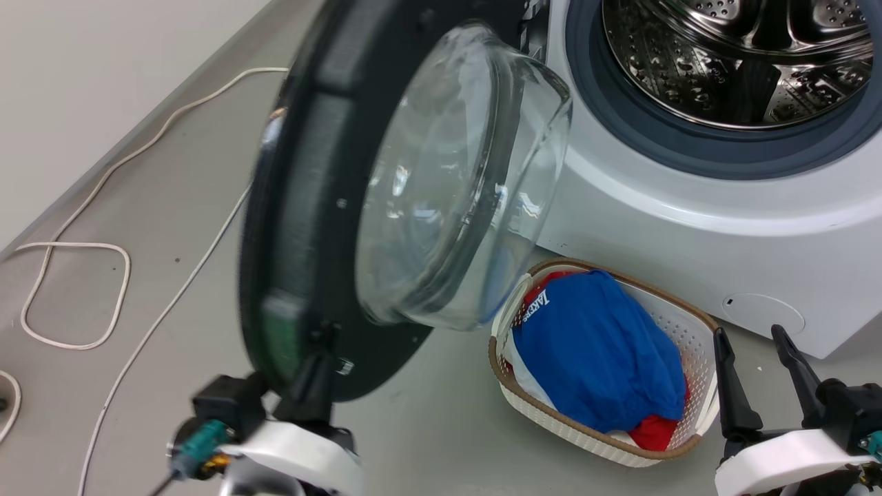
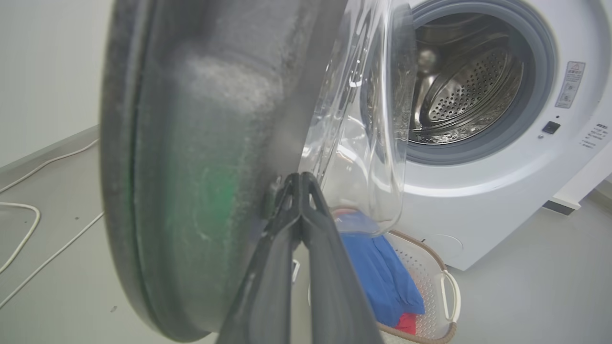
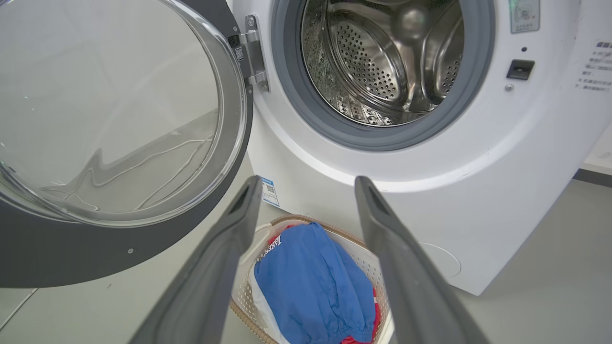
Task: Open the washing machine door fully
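We see a grey floor point(image 1: 172, 207) with a white cable point(image 1: 76, 289) beside a pale wall point(image 1: 69, 69). The washing machine door point(image 1: 310, 172) stands swung out, left of the steel drum point(image 1: 730, 62). Near it a white basket point(image 1: 689, 331) holds a blue garment point(image 1: 599, 351) over red cloth point(image 1: 654, 434). The left tool point(image 2: 299, 181), fingers together, touches the door's rim. The right tool point(image 1: 749, 337) has its fingers apart.

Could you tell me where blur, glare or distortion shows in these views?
Head view: the washing machine door rim is blurred, its glass carrying highlights. Left wrist view: the door looks soft and grainy, while the drum is sharper. Right wrist view: crisp, though the glass warps the cable behind and the wide lens bows the washer.
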Tool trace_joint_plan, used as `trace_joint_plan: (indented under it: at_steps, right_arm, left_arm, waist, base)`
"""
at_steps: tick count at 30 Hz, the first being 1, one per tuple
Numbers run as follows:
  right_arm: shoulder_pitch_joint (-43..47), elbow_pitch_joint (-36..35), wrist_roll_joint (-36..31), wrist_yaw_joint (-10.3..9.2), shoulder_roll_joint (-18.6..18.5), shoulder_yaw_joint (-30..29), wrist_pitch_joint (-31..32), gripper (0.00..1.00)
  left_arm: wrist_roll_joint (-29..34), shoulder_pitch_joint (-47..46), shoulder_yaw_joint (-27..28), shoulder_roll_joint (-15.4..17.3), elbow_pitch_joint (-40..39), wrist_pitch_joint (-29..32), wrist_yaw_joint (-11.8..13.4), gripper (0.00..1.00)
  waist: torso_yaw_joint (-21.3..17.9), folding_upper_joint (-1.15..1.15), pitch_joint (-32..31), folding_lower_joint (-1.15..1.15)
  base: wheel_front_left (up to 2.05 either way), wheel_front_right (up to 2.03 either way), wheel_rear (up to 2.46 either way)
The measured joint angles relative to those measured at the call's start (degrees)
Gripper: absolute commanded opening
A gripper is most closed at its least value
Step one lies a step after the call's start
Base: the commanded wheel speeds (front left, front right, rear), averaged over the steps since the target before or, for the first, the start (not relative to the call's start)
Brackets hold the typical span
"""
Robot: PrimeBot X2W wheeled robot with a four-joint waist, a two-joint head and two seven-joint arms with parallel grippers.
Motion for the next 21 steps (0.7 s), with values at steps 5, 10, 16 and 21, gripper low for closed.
trace_joint_plan:
  at_steps: [5, 10, 16, 21]
  right_arm:
    - [-0.5, -0.9, -0.3, 0.00, 0.0, 0.4, 0.6, 1.00]
    - [-1.1, -1.8, -0.7, 0.00, 0.0, 0.2, 1.5, 1.00]
    - [-2.2, -2.5, -1.3, 0.00, 0.0, 0.2, 2.3, 1.00]
    - [-2.9, -3.2, -1.9, 0.00, 0.0, 0.0, 2.8, 1.00]
  left_arm:
    - [-2.0, -2.4, 5.7, 2.4, 3.6, -2.5, 0.0, 0.00]
    - [-4.3, -5.4, 10.7, 4.6, 8.6, -5.6, -0.7, 0.00]
    - [-8.5, -10.3, 15.9, 7.1, 16.7, -7.8, -3.7, 0.00]
    - [-10.4, -14.1, 19.6, 9.3, 23.1, -9.1, -5.5, 0.00]
  waist:
    - [-0.6, 0.00, 0.8, 0.00]
    - [-2.1, 0.00, 2.1, 0.00]
    - [-4.0, 0.00, 4.2, 0.00]
    - [-5.5, 0.00, 6.2, 0.00]
  base:
    - [0.00, 0.00, 0.00]
    - [0.00, 0.00, 0.00]
    - [0.00, 0.00, 0.00]
    - [0.00, 0.00, 0.00]
